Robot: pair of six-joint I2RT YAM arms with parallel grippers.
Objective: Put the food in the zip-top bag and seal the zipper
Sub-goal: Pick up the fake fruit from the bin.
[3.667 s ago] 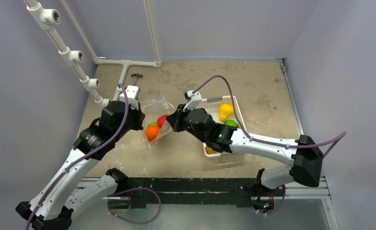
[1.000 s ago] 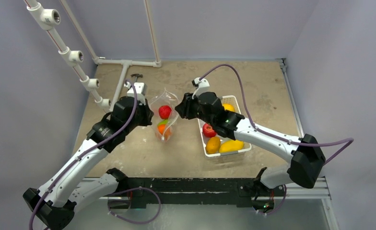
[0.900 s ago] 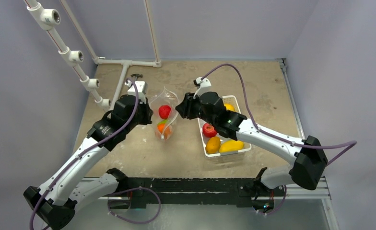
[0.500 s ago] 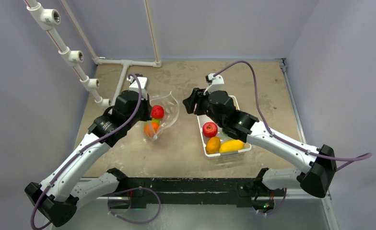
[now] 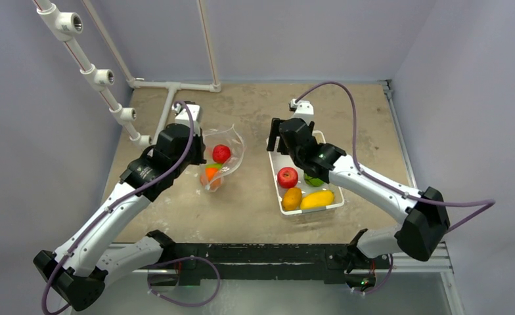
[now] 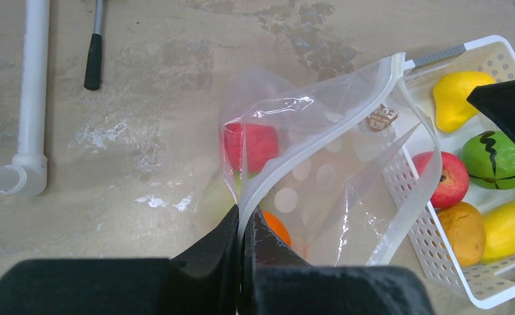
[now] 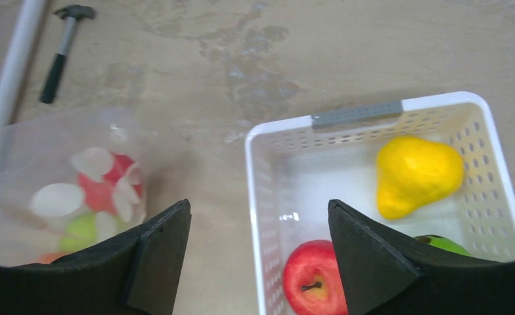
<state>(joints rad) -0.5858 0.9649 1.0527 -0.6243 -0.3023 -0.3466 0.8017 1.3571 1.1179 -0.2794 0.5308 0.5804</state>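
The clear dotted zip-top bag (image 5: 223, 157) hangs with its mouth open, and my left gripper (image 6: 243, 214) is shut on the zipper (image 6: 320, 134) strip at the near corner. A red fruit (image 6: 251, 146), an orange one (image 6: 276, 226) and a green one lie inside the bag. Over the far left corner of the white basket (image 7: 268, 128) my right gripper (image 7: 258, 203) stands open with nothing between its fingers. In the basket lie a yellow pear (image 7: 416, 174), a red apple (image 5: 288, 177), a green fruit (image 6: 498, 159), an orange fruit (image 5: 291, 198) and a yellow mango (image 5: 317, 199).
A small hammer (image 5: 186, 105) lies at the back left beside a white pipe frame (image 5: 169, 98). More pipe fittings run up the left wall (image 5: 97, 75). Grey walls close in the table on three sides.
My right gripper has let go of the bag's edge, opened wide and moved right over the basket. The bag hangs in about the same place, still held by the left gripper.
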